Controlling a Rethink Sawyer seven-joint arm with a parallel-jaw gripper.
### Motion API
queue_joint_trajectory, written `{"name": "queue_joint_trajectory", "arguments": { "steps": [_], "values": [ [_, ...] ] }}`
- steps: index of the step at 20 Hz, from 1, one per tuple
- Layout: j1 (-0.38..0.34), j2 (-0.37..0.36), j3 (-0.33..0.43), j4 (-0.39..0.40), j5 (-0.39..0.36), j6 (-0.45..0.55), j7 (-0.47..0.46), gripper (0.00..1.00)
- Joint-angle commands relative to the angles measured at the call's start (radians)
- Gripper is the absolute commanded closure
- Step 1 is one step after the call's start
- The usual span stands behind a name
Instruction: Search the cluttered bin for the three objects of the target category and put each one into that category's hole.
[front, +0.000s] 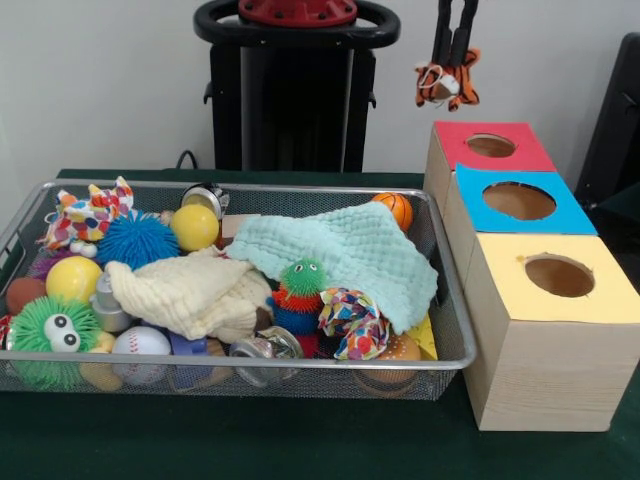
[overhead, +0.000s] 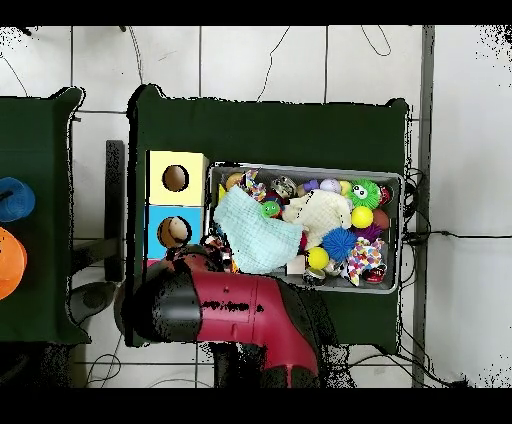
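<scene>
My gripper (front: 452, 62) is closed on a small orange tiger toy (front: 447, 84), suspended above and to the left of the hole (front: 490, 145) in the red-topped box (front: 478, 152).

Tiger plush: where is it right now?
Front view: the tiger plush hangs in the pincer, above and to the left of the red-topped box's hole, upper right.

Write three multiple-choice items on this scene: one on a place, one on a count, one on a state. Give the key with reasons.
1. The gripper hangs:
A. above the red-topped box
B. inside the bin
C. above the yellow-topped box

2. Wooden boxes beside the bin:
A. two
B. three
C. four

3. The gripper is:
A. open and empty
B. shut on a small tiger toy
C. shut on the mint cloth

Key: A, it hangs above and to the left of the hole; B, red, blue and yellow tops; B, the toy dangles from it.
</scene>
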Motion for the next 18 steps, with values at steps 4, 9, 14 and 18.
{"name": "queue_joint_trajectory", "arguments": {
  "steps": [4,9,14,18],
  "values": [
    [0.051,0.081,-0.033,0.126,0.056,-0.148,0.334,1.0],
    [0.069,0.115,-0.045,0.132,0.069,-0.184,0.348,1.0],
    [0.098,0.111,-0.06,0.153,0.091,-0.182,0.374,1.0],
    [0.129,0.117,-0.078,0.154,0.097,-0.184,0.4,1.0]
  ]
}}
